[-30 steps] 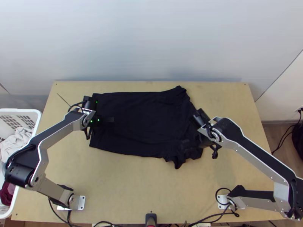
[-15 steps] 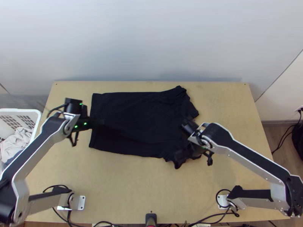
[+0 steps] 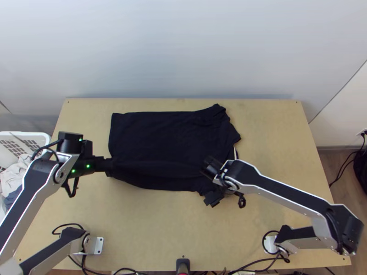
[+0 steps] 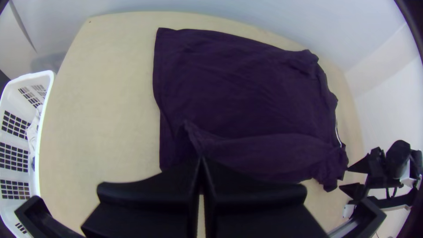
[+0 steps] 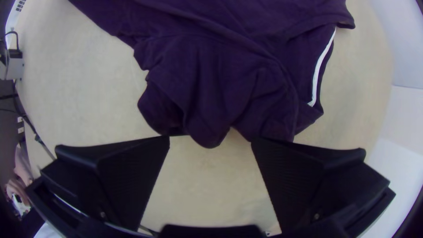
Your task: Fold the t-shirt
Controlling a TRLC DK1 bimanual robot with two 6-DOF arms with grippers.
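Note:
A black t-shirt (image 3: 165, 137) lies spread across the table, its hem to the left and its sleeve end, somewhat bunched, to the right. At the hem's near part, my left gripper (image 3: 109, 166) is shut on the cloth; in the left wrist view, a raised ridge of the t-shirt (image 4: 246, 88) runs up to the closed left gripper (image 4: 201, 163). My right gripper (image 3: 214, 198) is at the near sleeve. The right wrist view has the right gripper (image 5: 210, 140) open, fingers wide apart, beside the rumpled sleeve end of the t-shirt (image 5: 220, 83).
A white laundry basket (image 3: 39, 134) holding clothes stands off the table's left side. Bare wooden table (image 3: 160, 220) lies between the shirt and the near edge, where a small black device (image 3: 182, 265) sits. A wall rises behind the table.
My left gripper has moved left and toward the near edge, and the near hem corner is now drawn up. The right gripper has moved left and nearer; a white strip at the shirt's right end is uncovered.

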